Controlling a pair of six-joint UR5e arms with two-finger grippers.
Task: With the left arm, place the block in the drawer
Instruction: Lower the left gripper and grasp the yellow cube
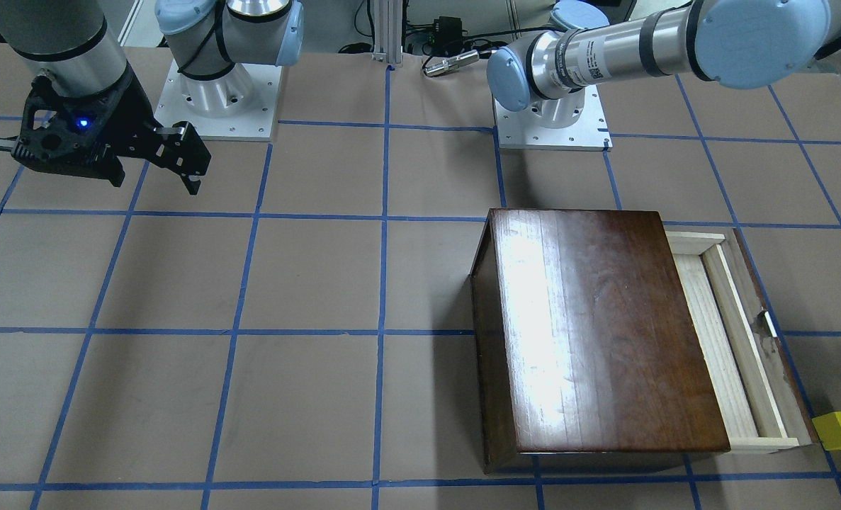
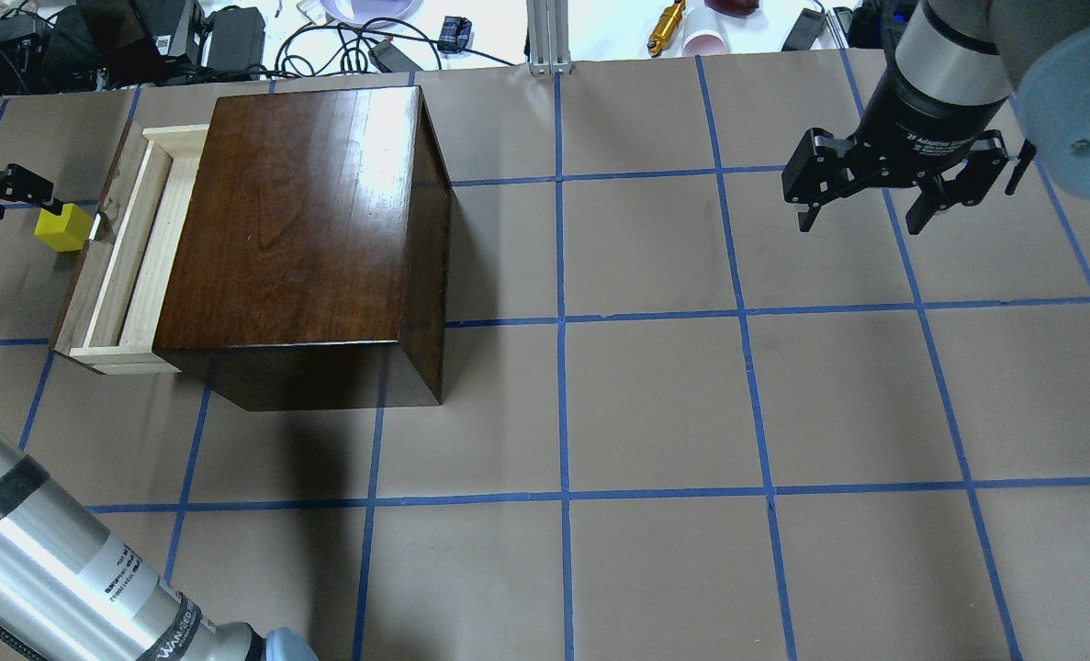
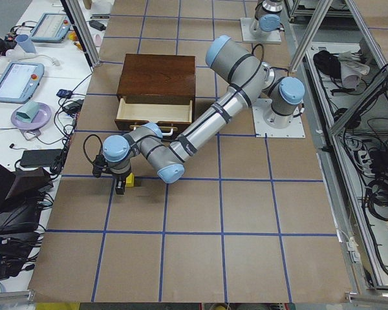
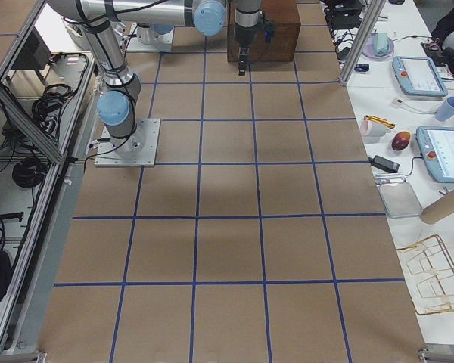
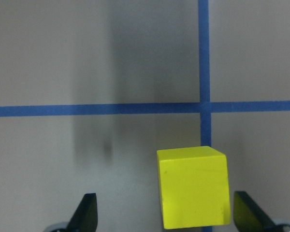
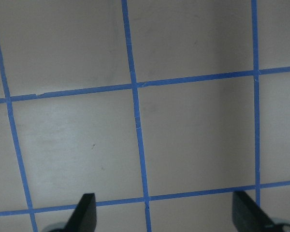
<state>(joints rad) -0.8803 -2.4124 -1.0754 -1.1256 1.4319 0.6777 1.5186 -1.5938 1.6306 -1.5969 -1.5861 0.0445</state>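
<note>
The yellow block (image 5: 193,187) rests on the brown paper just outside the drawer's dark front panel, near its white handle (image 2: 97,226). My left gripper (image 5: 165,209) is open and hovers just above the block (image 2: 62,228), which lies closer to the right-hand finger in the left wrist view. The drawer (image 2: 133,262) is pulled out of the dark wooden box (image 2: 301,211) and its pale tray shows nothing inside. My right gripper (image 2: 861,217) hangs open over bare paper far across the table, holding nothing. In the front view the block (image 1: 839,430) shows at the right edge beside the drawer (image 1: 718,347).
The wooden box (image 1: 597,333) stands tall beside the block. Cables, cups and tablets (image 2: 232,28) line the table's far edge. The two arm bases (image 1: 216,99) stand on the robot's side. Blue tape lines grid the paper (image 2: 655,404).
</note>
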